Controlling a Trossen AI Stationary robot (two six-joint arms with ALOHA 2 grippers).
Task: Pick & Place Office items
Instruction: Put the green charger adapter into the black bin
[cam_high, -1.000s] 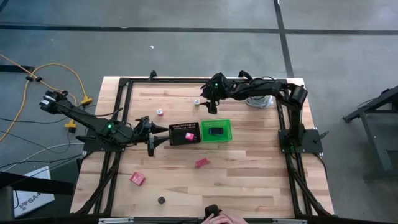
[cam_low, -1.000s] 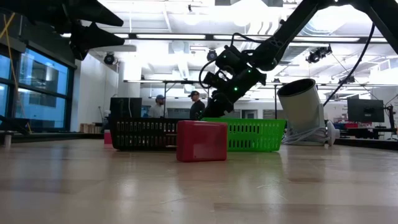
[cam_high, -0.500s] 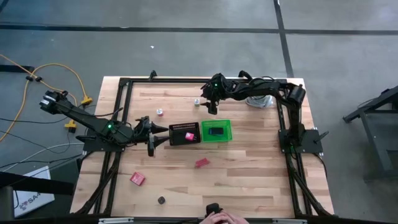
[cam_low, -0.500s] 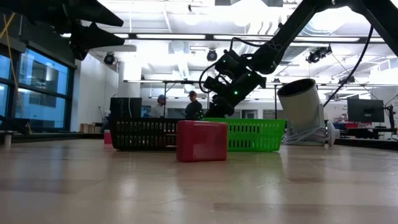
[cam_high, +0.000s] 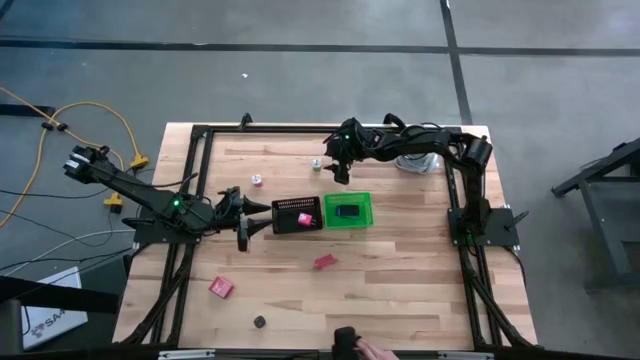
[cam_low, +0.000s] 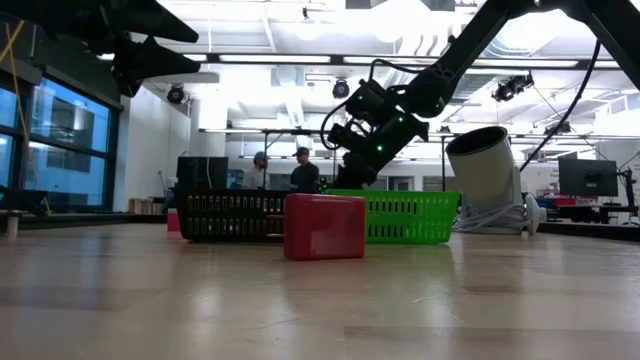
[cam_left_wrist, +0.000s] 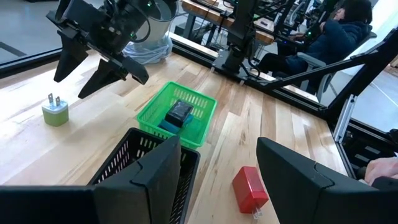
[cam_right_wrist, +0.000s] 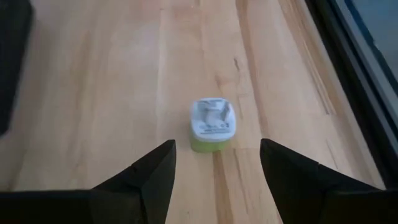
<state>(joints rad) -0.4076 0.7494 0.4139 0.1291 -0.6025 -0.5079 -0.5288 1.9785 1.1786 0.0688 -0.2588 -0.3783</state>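
Note:
A small green-and-white plug lies on the table near the far edge, its prongs up. My right gripper hovers open just above and short of it; the same gripper shows beyond the green bin in the high view. My left gripper stands open and raised by the left end of the black mesh tray, with nothing between its fingers. A dark block lies in the green bin. Two red blocks and a black bit lie nearer the front.
A shiny silver round object lies at the far right, behind my right arm. A small white-and-pink bit sits far left of the tray. A person's hand reaches in at the near edge. People stand in the room beyond the table.
My right gripper has rolled slightly at the wrist above the plug while staying in place and open. The person's hand at the near edge has shifted a little to the right.

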